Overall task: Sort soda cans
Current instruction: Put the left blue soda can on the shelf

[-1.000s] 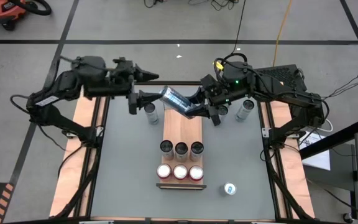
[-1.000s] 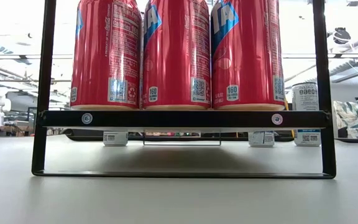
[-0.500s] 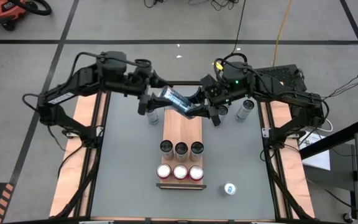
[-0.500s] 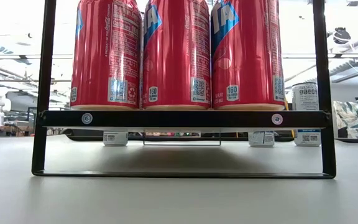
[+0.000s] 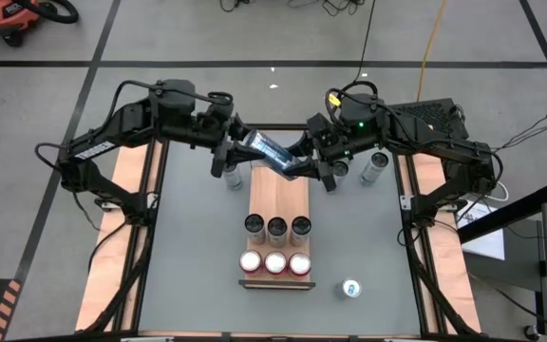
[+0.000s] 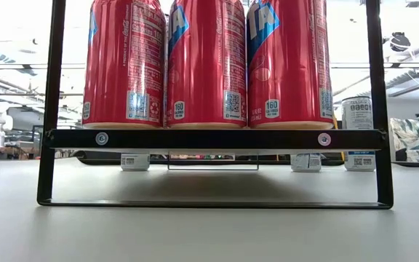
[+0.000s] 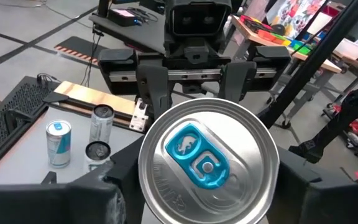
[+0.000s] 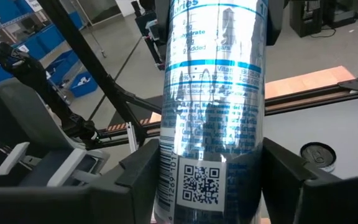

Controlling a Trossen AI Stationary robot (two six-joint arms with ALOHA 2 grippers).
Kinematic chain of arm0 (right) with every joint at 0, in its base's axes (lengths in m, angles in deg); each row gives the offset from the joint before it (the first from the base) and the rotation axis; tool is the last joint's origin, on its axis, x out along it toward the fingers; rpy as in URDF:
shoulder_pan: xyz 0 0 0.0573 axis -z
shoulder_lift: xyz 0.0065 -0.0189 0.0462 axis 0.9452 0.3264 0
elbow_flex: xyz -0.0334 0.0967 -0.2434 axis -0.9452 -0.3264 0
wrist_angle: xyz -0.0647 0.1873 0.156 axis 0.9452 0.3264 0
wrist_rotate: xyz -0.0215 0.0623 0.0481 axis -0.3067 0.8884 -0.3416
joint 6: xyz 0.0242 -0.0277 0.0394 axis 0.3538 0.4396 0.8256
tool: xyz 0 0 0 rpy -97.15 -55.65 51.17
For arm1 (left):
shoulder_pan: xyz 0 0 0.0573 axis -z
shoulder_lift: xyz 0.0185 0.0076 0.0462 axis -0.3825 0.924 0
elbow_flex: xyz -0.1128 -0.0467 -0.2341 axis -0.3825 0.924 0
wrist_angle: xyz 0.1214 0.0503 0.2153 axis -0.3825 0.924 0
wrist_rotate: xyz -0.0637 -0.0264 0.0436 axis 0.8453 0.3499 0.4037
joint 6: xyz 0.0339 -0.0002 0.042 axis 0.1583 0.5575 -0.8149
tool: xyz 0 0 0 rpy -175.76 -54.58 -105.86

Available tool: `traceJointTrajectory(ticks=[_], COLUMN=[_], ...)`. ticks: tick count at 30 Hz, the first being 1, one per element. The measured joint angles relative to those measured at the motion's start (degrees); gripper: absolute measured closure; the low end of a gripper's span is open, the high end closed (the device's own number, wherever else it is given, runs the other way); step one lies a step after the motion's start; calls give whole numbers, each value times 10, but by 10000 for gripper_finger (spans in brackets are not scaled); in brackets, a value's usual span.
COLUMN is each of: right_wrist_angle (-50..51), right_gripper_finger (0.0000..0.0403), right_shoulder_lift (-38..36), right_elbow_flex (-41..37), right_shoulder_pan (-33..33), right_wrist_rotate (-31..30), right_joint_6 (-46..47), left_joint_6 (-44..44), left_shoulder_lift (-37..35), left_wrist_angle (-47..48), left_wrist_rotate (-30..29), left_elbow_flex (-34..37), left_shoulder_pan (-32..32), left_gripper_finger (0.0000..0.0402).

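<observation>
Above the table (image 5: pixel 198 285) a handover — left gripper (image 5: pixel 238 147) closing round the blue can (image 5: pixel 272 155); right gripper (image 5: pixel 297 163), clamped on it, should release only once that hold is firm.

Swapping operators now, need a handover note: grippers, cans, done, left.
Right gripper is shut on the slim blue can, held tilted above the wooden board. Left gripper is at its top end; grip unclear.
Done: three red cans and three dark-topped cans in rows on the board.
Left: blue can near the front edge, loose cans at the back.
</observation>
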Motion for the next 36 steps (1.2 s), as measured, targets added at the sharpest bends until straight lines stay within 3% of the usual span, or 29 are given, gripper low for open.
traceJointTrajectory(ticks=[11, 20, 28, 36], right_wrist_angle=[8, 114, 214, 263], right_gripper_finger=[161, 143, 143, 142], right_shoulder_lift=[0, -4, -18, -35], right_elbow_flex=[0, 0, 0, 0], right_shoulder_pan=[0, -1, 0, 14], right_wrist_rotate=[-41, -41, -42, -45], right_joint_6=[6, 6, -23, -42], left_joint_6=[4, -8, -12, -4], left_shoulder_lift=[-2, -15, -30, -10], left_wrist_angle=[3, 52, 165, 222], left_wrist_rotate=[-6, -14, -107, -128], left_elbow_flex=[0, 1, 1, 21], left_shoulder_pan=[-1, -4, -20, -19], left_gripper_finger=[176, 177, 177, 178])
